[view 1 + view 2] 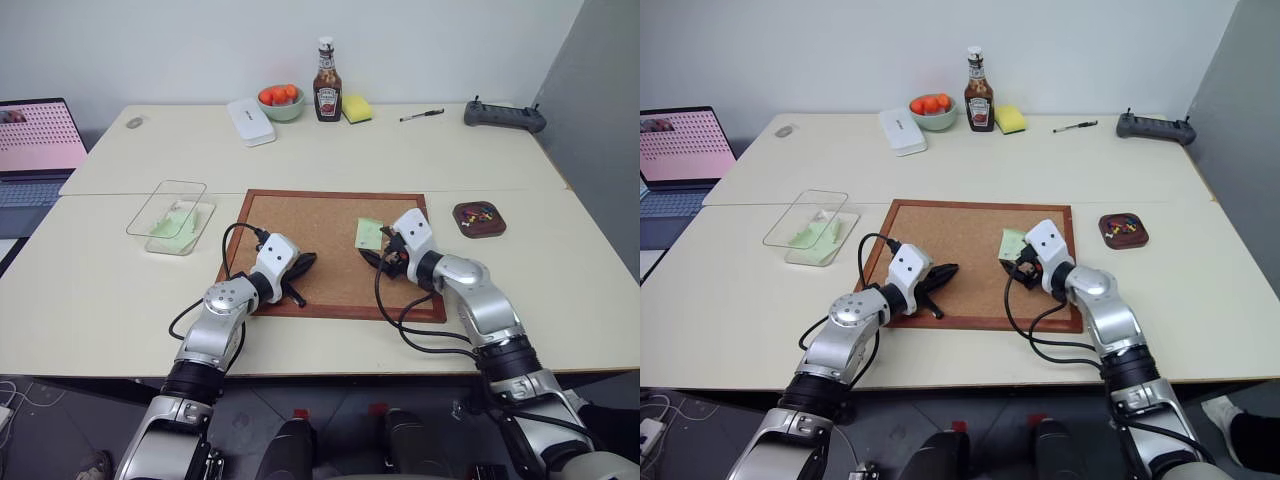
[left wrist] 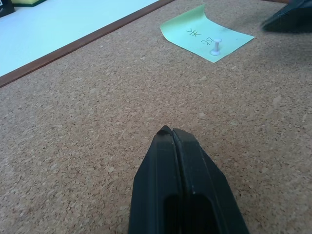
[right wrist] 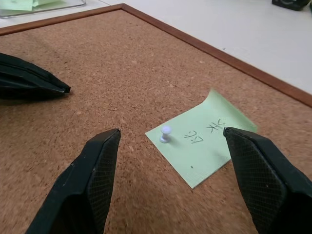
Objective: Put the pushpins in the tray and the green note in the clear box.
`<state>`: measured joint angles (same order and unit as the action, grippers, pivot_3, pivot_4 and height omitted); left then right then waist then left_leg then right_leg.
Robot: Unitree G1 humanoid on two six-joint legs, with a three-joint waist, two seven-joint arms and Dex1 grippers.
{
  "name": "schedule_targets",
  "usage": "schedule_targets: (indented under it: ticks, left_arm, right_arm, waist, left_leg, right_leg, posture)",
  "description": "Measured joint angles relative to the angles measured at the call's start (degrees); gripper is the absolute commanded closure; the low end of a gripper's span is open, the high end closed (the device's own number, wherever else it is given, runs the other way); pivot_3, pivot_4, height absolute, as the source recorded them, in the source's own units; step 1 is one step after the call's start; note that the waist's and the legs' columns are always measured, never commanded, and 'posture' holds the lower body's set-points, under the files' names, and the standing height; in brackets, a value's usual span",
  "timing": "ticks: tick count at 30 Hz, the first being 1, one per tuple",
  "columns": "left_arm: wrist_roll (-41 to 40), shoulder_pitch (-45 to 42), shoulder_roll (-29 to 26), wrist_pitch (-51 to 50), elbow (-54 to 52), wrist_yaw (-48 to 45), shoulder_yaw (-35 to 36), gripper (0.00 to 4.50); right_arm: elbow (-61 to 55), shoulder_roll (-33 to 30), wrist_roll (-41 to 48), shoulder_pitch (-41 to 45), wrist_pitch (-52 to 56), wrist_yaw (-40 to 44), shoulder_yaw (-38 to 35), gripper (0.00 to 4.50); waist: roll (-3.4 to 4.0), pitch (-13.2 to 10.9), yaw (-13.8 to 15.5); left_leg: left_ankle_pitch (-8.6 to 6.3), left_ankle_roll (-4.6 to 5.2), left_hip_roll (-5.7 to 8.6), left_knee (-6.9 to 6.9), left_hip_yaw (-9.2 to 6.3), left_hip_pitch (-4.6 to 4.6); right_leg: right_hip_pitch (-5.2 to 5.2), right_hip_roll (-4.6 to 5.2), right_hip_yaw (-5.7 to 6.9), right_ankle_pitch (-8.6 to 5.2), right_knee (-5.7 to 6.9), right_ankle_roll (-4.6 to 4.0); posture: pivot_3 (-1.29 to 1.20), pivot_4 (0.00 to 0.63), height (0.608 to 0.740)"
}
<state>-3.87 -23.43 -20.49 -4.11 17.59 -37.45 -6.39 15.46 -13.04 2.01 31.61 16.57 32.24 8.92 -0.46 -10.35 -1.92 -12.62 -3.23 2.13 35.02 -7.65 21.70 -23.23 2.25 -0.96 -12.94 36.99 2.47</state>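
Cork covers the board (image 1: 330, 250) in front of us, framed in reddish wood and lying flat on the pale table (image 1: 560, 290). On its right half we see the green note (image 3: 202, 141), pinned down by a single white pushpin (image 3: 165, 133) near one corner, with some handwriting on it and its far edge curling up a little. Our right gripper (image 3: 170, 187) hangs low just beside the note with its two black fingers spread wide, holding nothing; the pin and the near part of the note sit in the gap between the fingers, untouched. Our left gripper (image 2: 171, 132) rests over the left part of the board, its fingers pressed together and empty, pointing towards the note. The clear box (image 1: 172, 216) stands on the table to the left of the board, open at the top, with green slips inside. The small dark tray (image 1: 479, 218) sits to the right of the board, holding several coloured pushpins (image 1: 481, 212).
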Motion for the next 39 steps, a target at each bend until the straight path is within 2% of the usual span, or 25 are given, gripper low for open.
schedule_targets:
  ticks: [1, 4, 5, 14, 15, 21, 32, 39]
  left_arm:
    - [0.0, 0.0, 0.0, 0.0, 0.0, -0.1, 0.0, 4.5]
    - [0.0, 0.0, -0.1, -0.1, 0.0, -0.1, 0.1, 4.5]
    - [0.0, 0.0, -0.1, -0.1, 0.0, -0.1, 0.1, 4.5]
    - [0.0, 0.0, -0.1, -0.2, 0.0, -0.2, 0.1, 4.5]
    - [0.0, 0.0, -0.1, -0.2, 0.0, -0.2, 0.1, 4.5]
    - [0.0, 0.0, -0.1, -0.2, 0.0, -0.2, 0.1, 4.5]
    - [0.0, 0.4, 0.0, -0.2, -0.7, -0.4, 0.1, 4.5]
    - [0.0, 0.3, 0.3, -0.5, -0.6, 0.2, -0.1, 4.5]
  right_arm:
    - [1.6, 0.6, -0.3, 0.5, -0.6, -0.5, 0.0, 0.92]
    - [5.7, 2.1, -0.8, 2.0, -2.4, -2.1, 0.1, 1.38]
    - [6.7, 2.4, -1.0, 2.3, -2.9, -2.4, 0.1, 1.68]
    - [10.0, 2.9, -2.0, 3.7, -5.6, -2.3, 1.2, 3.29]
    - [10.0, 2.9, -2.0, 3.7, -5.7, -2.3, 1.3, 3.6]
    - [9.8, 2.7, -2.0, 3.6, -5.9, -1.9, 1.3, 4.49]
    - [5.7, 2.5, 0.5, 0.8, -4.9, 0.0, 0.2, 4.49]
    - [-0.2, 4.6, 3.3, 1.4, -5.6, 1.6, 0.2, 4.49]
  waist:
    - [0.0, 0.0, 0.0]
    - [0.0, 0.0, -0.1]
    - [0.0, 0.0, -0.1]
    - [0.01, 0.0, -0.1]
    - [0.01, 0.0, -0.1]
    - [0.01, 0.0, -0.1]
    - [0.01, 0.0, -0.1]
    - [0.02, 0.0, -0.1]
  left_leg:
    - [0.0, 0.0, -0.01, 0.0, 0.0, -0.01]
    - [0.0, 0.0, -0.01, 0.0, 0.01, -0.01]
    - [0.0, 0.0, -0.01, 0.0, 0.01, -0.01]
    - [0.0, 0.0, 0.0, 0.0, 0.0, -0.01]
    - [0.0, 0.0, 0.0, 0.0, 0.0, -0.01]
    - [0.0, 0.0, 0.0, 0.0, 0.0, -0.01]
    - [0.0, 0.0, 0.0, -0.01, -0.01, 0.03]
    - [0.0, 0.0, 0.0, 0.0, -0.02, 0.0]
  right_leg:
    - [0.0, -0.01, 0.0, 0.0, 0.01, 0.0]
    - [0.0, -0.01, -0.01, 0.0, 0.02, 0.0]
    - [-0.01, -0.01, -0.01, 0.0, 0.02, 0.0]
    - [0.0, -0.01, -0.01, 0.0, 0.02, 0.0]
    - [-0.01, -0.01, -0.01, 0.0, 0.02, 0.0]
    - [-0.01, -0.01, -0.01, 0.0, 0.02, 0.0]
    - [-0.03, -0.01, -0.01, 0.0, 0.01, 0.0]
    - [0.0, -0.01, 0.0, 0.0, 0.01, 0.01]
  posture:
    - [0.0, 0.15, 0.74]
    - [0.0, 0.15, 0.74]
    - [0.0, 0.15, 0.74]
    - [0.0, 0.15, 0.74]
    - [0.0, 0.15, 0.74]
    - [0.0, 0.15, 0.74]
    - [0.0, 0.15, 0.74]
    - [0.0, 0.15, 0.74]
